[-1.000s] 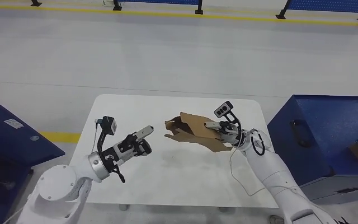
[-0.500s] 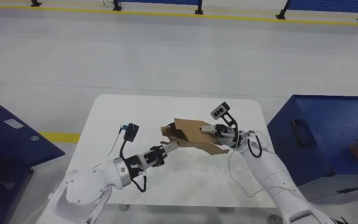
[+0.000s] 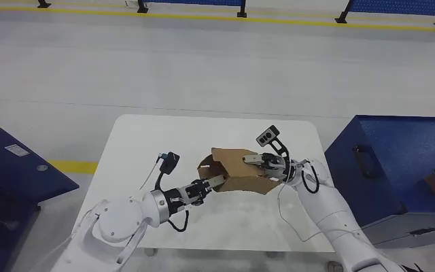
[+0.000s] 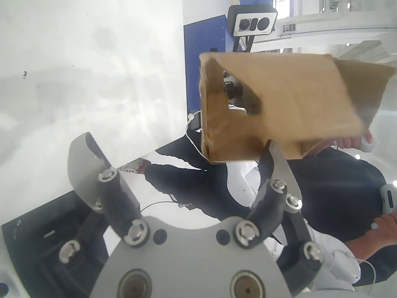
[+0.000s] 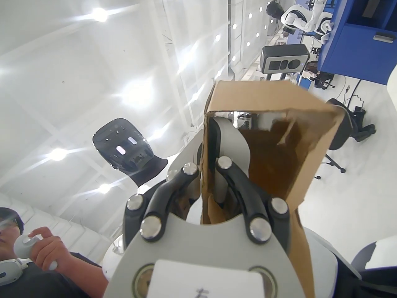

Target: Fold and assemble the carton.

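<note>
A brown cardboard carton [image 3: 238, 170] is held above the middle of the white table [image 3: 136, 143], partly opened into a sleeve with loose end flaps. My right gripper [image 3: 257, 160] is shut on one wall of the carton [image 5: 266, 103] at its right end. In the right wrist view that gripper [image 5: 207, 156] has one finger inside the sleeve and one outside. My left gripper [image 3: 216, 181] is at the carton's lower left end, open. In the left wrist view the carton [image 4: 279, 103] hangs just past this gripper [image 4: 176, 147], and one finger [image 4: 279, 169] reaches its bottom edge.
A blue cabinet [image 3: 387, 170] stands just off the table's right side and another blue unit [image 3: 27, 170] off its left. The near part of the table [image 3: 224, 224] and its far left are bare.
My left arm has swung right across the table until its open gripper reached the carton's left end. The right gripper has kept its hold and tipped the carton slightly.
</note>
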Controlling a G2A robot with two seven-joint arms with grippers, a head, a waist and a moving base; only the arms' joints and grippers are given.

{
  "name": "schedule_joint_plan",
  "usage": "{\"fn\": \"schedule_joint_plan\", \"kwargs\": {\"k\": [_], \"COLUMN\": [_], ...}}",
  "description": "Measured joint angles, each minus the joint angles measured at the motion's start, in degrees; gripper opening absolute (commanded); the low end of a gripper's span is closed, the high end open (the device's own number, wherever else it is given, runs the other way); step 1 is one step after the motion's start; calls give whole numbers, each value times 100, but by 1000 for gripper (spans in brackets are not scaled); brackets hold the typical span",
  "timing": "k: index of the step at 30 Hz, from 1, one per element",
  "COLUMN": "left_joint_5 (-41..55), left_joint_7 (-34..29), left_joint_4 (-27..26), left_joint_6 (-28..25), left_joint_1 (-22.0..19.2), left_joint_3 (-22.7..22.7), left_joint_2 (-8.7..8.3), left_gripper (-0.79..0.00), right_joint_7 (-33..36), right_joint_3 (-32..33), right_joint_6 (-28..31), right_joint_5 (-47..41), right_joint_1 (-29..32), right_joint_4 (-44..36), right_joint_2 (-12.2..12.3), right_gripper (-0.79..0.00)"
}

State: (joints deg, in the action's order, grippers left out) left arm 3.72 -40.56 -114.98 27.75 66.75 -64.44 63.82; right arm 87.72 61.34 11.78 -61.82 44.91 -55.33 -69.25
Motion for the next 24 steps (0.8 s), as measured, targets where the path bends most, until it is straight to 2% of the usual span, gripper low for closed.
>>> {"fn": "schedule_joint_plan", "kwargs": {"k": [10, 14, 18, 21, 24], "left_joint_5": [117, 344, 799, 1294, 1288], "left_joint_7": [44, 160, 350, 415, 408], "left_joint_4": [-68, -250, -464, -465, -456], "left_joint_6": [-79, -306, -830, -1285, -1288], "left_joint_1": [47, 248, 605, 840, 845], "left_joint_3": [-6, -315, -815, -1131, -1135], "left_joint_2": [2, -23, -49, -53, -53], "left_gripper": [0, 0, 0, 0, 0], "right_joint_7": [25, 20, 0, -3, -3], "right_joint_3": [24, 36, -64, -66, -64], "right_joint_6": [-261, -765, -1511, -1507, -1498], "right_joint_5": [-223, -703, -1101, -1100, -1097], "right_joint_1": [35, -8, -91, -94, -91], "right_joint_4": [59, 366, 740, 740, 735], "right_joint_2": [-64, -129, -213, -213, -213], "right_gripper": [-785, -785, -785, -785, -785]}}
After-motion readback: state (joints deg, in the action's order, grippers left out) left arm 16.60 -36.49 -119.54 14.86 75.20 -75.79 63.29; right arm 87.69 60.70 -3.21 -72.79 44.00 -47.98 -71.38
